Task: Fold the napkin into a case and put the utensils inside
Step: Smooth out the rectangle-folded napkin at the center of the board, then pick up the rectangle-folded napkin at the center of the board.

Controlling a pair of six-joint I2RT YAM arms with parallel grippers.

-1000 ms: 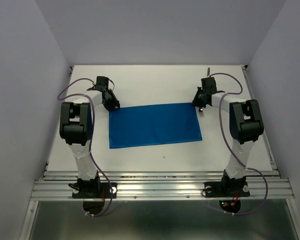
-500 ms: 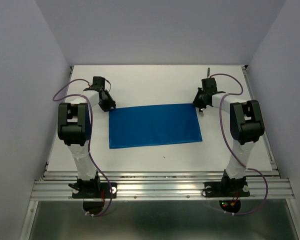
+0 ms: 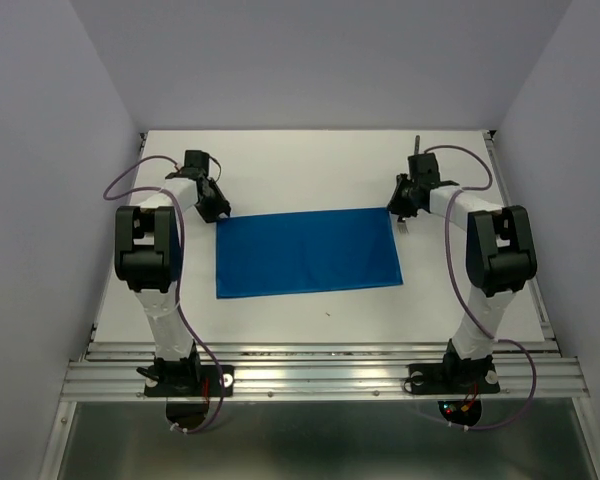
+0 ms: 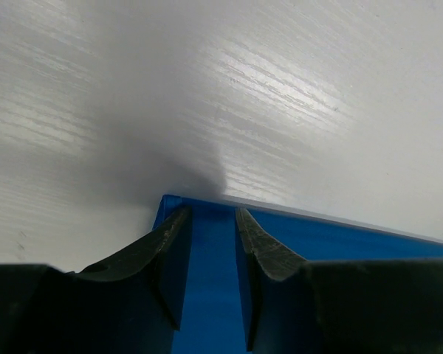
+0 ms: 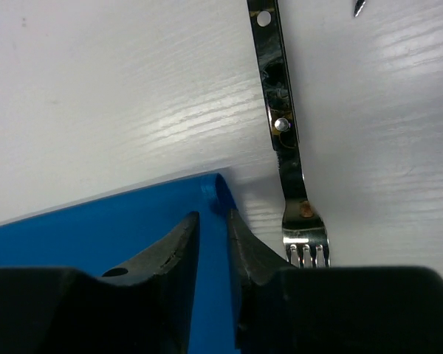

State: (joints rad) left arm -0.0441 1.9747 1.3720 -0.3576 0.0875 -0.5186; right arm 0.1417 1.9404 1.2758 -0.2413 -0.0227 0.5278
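Edged slightly aside, left gripper (image 4: 210, 214) straddles the napkin (image 3: 308, 251) corner, jaws spread; right gripper (image 5: 211, 217) is not pinching, so lift straight, clear of the fork (image 5: 289, 166).

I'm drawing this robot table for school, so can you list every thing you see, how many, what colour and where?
napkin: one, bright blue, lying flat in the middle of the table.
fork: one, silver, just right of the napkin's far right corner, tines toward the near edge.
table: one, white, under everything.
metal rail: one, silver, along the table's near edge.
left gripper: one, black, jaws apart over the napkin's far left corner.
right gripper: one, black, jaws slightly apart over the napkin's far right corner.
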